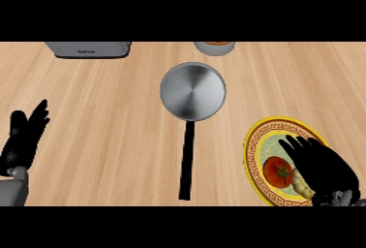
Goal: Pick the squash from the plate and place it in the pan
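Head view shows me a wooden desk [107, 121] with a shiny grey pan [193, 91] in the middle. Its long black handle points to 6 o'clock. At about 4 o'clock from the pan sits a yellow plate [259, 130] with a brown pattern round its rim. A red tomato [278, 172] lies on the plate. Just beside the tomato, at its 4 o'clock, I see the pale squash [302, 188], partly hidden. My right hand [322, 167] is over the plate with its fingers spread out straight, and it holds nothing. My left hand [25, 138] rests at the 9 o'clock edge, fingers up and relaxed, holding nothing. At 11 o'clock there is a grey toaster [88, 49] and at 12 o'clock a round jar [214, 47].
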Controlling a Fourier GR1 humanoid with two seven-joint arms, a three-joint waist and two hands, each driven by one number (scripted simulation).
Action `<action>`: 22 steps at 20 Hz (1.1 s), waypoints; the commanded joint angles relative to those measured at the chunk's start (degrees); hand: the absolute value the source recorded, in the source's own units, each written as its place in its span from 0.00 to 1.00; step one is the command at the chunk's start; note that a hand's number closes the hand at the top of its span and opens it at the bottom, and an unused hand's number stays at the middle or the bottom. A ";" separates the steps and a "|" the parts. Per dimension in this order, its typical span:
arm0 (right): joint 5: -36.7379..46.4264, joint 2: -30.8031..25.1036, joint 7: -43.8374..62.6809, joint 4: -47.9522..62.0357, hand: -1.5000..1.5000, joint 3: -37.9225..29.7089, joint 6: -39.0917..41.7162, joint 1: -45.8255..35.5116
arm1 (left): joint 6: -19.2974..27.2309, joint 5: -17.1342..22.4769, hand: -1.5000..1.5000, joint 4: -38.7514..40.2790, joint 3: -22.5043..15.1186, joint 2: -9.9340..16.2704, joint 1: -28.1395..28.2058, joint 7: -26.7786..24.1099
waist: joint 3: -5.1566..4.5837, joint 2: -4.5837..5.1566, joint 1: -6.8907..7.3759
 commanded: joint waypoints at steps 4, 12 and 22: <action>8.70 4.61 -5.11 6.73 0.00 0.55 -5.69 2.27 | 1.36 -2.95 0.50 -2.00 -0.91 -4.02 1.29 0.58 | 0.02 -0.01 0.13; 11.26 8.54 -5.91 5.94 0.00 -3.41 2.21 1.20 | -1.10 -4.39 0.50 2.31 2.55 -3.18 -1.55 -0.71 | -0.01 0.01 -0.04; 18.67 6.72 -15.19 16.30 1.00 -4.23 -3.83 2.29 | -1.51 -5.71 0.50 0.45 3.20 -4.69 -2.44 1.65 | 0.00 0.05 -0.07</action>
